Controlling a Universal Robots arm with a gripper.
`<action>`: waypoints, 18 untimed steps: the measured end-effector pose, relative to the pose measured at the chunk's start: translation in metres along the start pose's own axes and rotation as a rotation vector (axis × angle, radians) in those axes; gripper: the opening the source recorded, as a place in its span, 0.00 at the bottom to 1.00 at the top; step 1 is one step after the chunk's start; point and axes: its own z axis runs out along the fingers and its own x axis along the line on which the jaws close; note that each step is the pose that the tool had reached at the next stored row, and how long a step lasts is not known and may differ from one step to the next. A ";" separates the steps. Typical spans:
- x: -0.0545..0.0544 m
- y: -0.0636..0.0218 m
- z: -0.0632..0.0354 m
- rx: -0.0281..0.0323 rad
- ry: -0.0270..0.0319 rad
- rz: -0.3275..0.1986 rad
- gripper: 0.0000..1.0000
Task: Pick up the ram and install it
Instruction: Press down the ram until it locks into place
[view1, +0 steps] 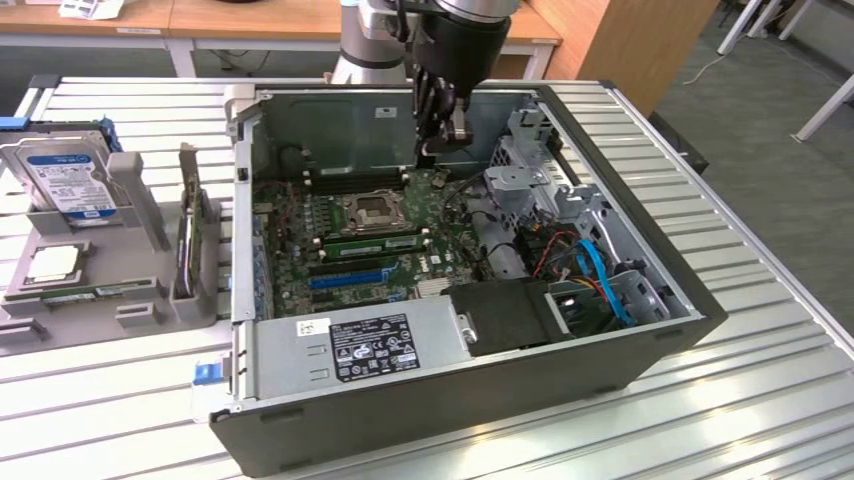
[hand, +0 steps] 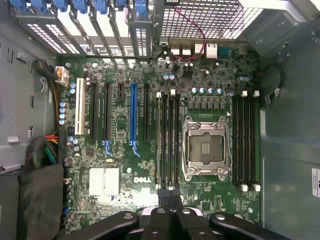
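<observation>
A: Exterior view first. Where is the ram (view1: 375, 243) seen?

B: It is seen on edge in a memory slot, just beside the processor socket (view1: 370, 211), between the socket and the blue slot (view1: 350, 276). Which slot of that bank cannot be told.

A: How is it described?

B: A long, thin green stick is made out, with pale patches along its face. Its chips cannot be picked out.

A: And the gripper (view1: 443, 150)?

B: It is hung above the far part of the board, apart from the ram. In the wrist view the gripper (hand: 168, 192) is seen with its fingers pressed together over one end of the slot bank. Nothing is seen held between them.

A: What room is left around the board?

B: The case (view1: 641, 215) is laid open upward. The board is hemmed by the power supply (view1: 358, 345) at the near edge, the drive cage (view1: 527, 190) on the exterior view's right and the case wall behind.

A: Anything outside the case?

B: A second green stick (view1: 96, 292) is stood on edge in the grey holder (view1: 134, 185), on the slatted table (view1: 747, 380).
</observation>
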 end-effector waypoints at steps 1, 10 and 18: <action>0.000 0.0001 0.0000 -0.0002 0.0000 0.000 0.10; 0.000 0.0000 0.0000 -0.0002 0.0000 0.000 0.10; 0.000 0.0047 0.0003 -0.0002 0.0002 0.000 0.10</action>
